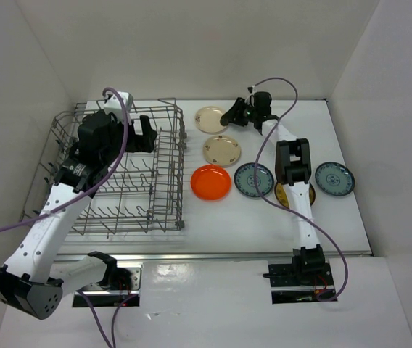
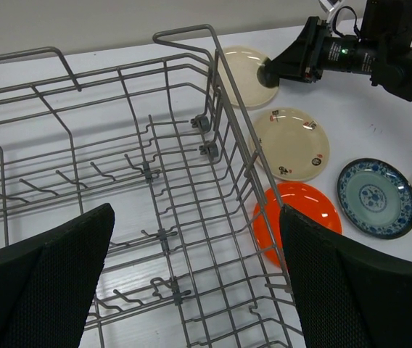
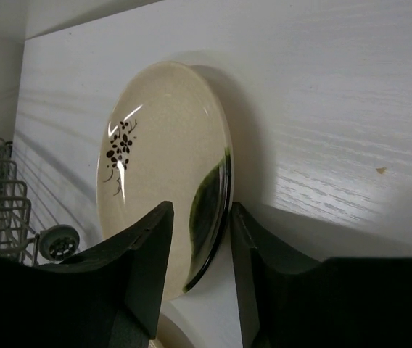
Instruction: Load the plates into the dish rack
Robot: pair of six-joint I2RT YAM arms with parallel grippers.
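Top view first. The dish rack point(image 1: 119, 174) sits on the left of the table point(image 1: 351, 225), and all the plates lie flat to its right. My left gripper point(image 1: 144, 134) hangs over the rack's far end. My right gripper point(image 1: 229, 116) is at the right edge of the far cream plate point(image 1: 209, 119). Nearer me are the second cream plate point(image 1: 222, 150), the orange plate point(image 1: 211, 181) and a blue-and-white plate point(image 1: 254, 179). The yellow plate point(image 1: 293, 194) is half under my right arm point(image 1: 304, 210), with the other blue-and-white plate point(image 1: 334, 178) to its right.

Left wrist cam: my fingers point(image 2: 46, 290) are spread wide, holding nothing, with just rack wires point(image 2: 170, 181) below.

Right wrist cam: my fingers point(image 3: 148, 254) sit narrow on either side of the far cream plate's point(image 3: 155, 167) rim, right by its dark green mark. Honestly can't tell if they're pinching it yet.
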